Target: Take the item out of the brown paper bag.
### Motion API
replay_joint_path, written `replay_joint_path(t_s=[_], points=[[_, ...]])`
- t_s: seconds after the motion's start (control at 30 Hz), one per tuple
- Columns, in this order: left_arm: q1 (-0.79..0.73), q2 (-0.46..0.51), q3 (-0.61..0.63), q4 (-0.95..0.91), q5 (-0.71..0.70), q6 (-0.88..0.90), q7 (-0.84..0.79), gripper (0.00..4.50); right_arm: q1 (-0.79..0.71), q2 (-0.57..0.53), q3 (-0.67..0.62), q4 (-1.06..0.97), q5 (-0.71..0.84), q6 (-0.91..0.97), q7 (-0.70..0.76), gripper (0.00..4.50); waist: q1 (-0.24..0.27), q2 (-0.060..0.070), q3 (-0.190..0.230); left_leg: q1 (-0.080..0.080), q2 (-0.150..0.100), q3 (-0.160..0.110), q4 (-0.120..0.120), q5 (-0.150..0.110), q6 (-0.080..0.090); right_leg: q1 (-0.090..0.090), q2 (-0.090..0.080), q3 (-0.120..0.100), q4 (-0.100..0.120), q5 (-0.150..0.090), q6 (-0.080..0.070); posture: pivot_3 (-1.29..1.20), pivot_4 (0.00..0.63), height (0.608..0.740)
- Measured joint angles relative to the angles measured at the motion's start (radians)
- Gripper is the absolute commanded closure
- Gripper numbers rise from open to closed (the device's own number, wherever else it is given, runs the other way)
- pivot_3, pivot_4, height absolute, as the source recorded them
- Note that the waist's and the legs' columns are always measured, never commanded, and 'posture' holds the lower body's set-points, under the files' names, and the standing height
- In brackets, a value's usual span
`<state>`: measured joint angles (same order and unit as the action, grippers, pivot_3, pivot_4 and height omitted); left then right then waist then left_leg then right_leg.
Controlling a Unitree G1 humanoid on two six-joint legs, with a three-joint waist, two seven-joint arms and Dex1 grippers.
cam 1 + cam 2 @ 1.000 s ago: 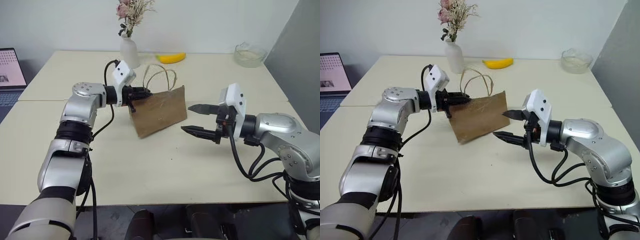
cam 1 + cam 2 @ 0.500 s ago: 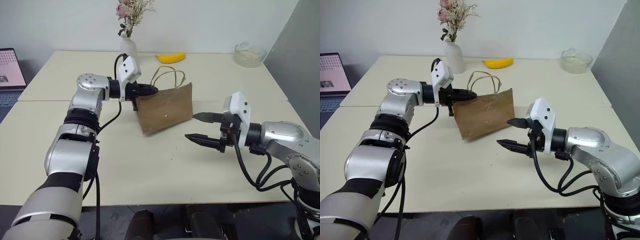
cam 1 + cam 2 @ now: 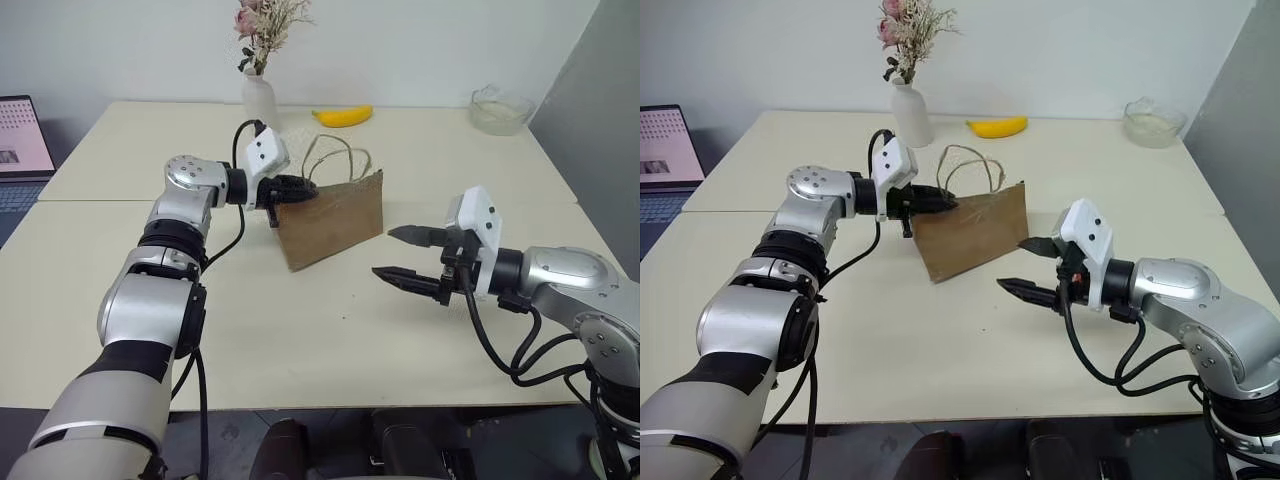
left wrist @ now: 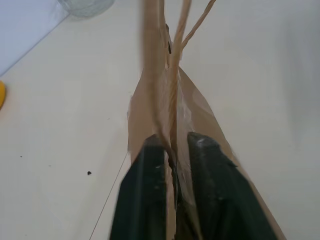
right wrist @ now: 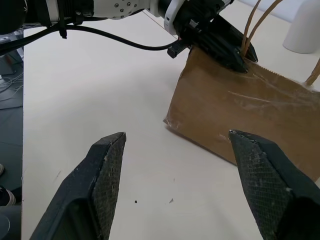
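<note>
The right gripper's jaws stand wide apart and empty, level over the table just right of the bag. The left gripper's jaws are narrow; in the left wrist view its two black fingers straddle the bag's top edge and a cord handle with a slim gap between them, so whether they pinch the paper or have let go cannot be told.

Compared with a second ago, the bag sits at about the same height and slightly farther right, its lower corner still on or close to the tabletop, and the left gripper has followed it. The right gripper has drawn back a little toward the robot and stays open. This likely means the bag is being steadied so its mouth can be opened.

The item is hidden, presumably inside the bag. Beyond the bag stand a white vase, a banana and, far right, a glass bowl.
</note>
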<state>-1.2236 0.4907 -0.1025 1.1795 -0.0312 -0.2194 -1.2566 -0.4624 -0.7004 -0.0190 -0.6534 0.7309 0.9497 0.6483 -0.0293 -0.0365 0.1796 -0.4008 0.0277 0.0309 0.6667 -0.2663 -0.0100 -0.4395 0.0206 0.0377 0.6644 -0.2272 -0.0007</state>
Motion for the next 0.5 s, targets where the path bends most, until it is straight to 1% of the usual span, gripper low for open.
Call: replay_joint_path(t_s=[0.07, 0.13, 0.23, 0.33, 0.4, 0.5], points=[[0.000, 0.014, 0.016, -0.005, -0.004, 0.012, -0.003, 1.96, 0.000, -0.007, 0.000, 0.000, 0.000, 0.000, 0.001, 1.05, -0.002, 0.000, 0.000, 0.000, 0.000, 0.000, 0.000, 0.000, 0.000, 0.000, 0.000, 0.000, 0.000, 0.000, 0.000, 0.00, 0.150, 0.740], [0.015, 0.029, 0.048, -0.058, -0.036, 0.060, -0.028, 1.96, 0.000, -0.011, 0.000, 0.000, 0.000, 0.000, 0.002, 1.05, -0.003, 0.000, 0.000, 0.000, 0.001, 0.000, 0.000, 0.000, 0.000, 0.000, 0.001, 0.000, 0.000, 0.000, 0.000, 0.00, 0.150, 0.740], [0.069, 0.061, 0.100, -0.193, -0.093, 0.162, -0.061, 1.96, 0.001, -0.014, 0.001, 0.000, 0.002, 0.000, 0.002, 1.05, -0.003, 0.000, 0.000, 0.000, 0.001, 0.000, 0.000, 0.000, 0.000, 0.000, 0.000, 0.000, 0.000, 0.000, 0.000, 0.00, 0.150, 0.740], [0.208, 0.100, 0.140, -0.434, -0.154, 0.283, -0.051, 1.96, 0.006, -0.021, 0.002, 0.000, 0.003, 0.000, 0.003, 1.05, -0.004, 0.000, 0.000, 0.001, 0.002, 0.001, 0.000, 0.000, 0.000, 0.000, -0.003, 0.001, 0.001, 0.000, 0.000, 0.00, 0.150, 0.740], [0.324, 0.121, 0.175, -0.623, -0.207, 0.394, -0.012, 1.96, 0.011, -0.026, 0.002, 0.001, 0.003, -0.001, 0.004, 1.05, -0.004, 0.000, 0.000, 0.001, 0.002, 0.000, 0.000, 0.000, 0.000, -0.001, -0.003, 0.001, 0.001, 0.000, 0.000, 0.00, 0.150, 0.740], [0.511, 0.146, 0.225, -1.009, -0.336, 0.638, 0.068, 1.96, 0.013, -0.037, 0.001, 0.004, 0.003, -0.002, 0.010, 1.05, -0.003, 0.000, 0.000, 0.000, 0.002, 0.000, 0.001, 0.000, 0.000, 0.000, -0.004, 0.001, 0.001, 0.000, 0.000, 0.00, 0.150, 0.740]])
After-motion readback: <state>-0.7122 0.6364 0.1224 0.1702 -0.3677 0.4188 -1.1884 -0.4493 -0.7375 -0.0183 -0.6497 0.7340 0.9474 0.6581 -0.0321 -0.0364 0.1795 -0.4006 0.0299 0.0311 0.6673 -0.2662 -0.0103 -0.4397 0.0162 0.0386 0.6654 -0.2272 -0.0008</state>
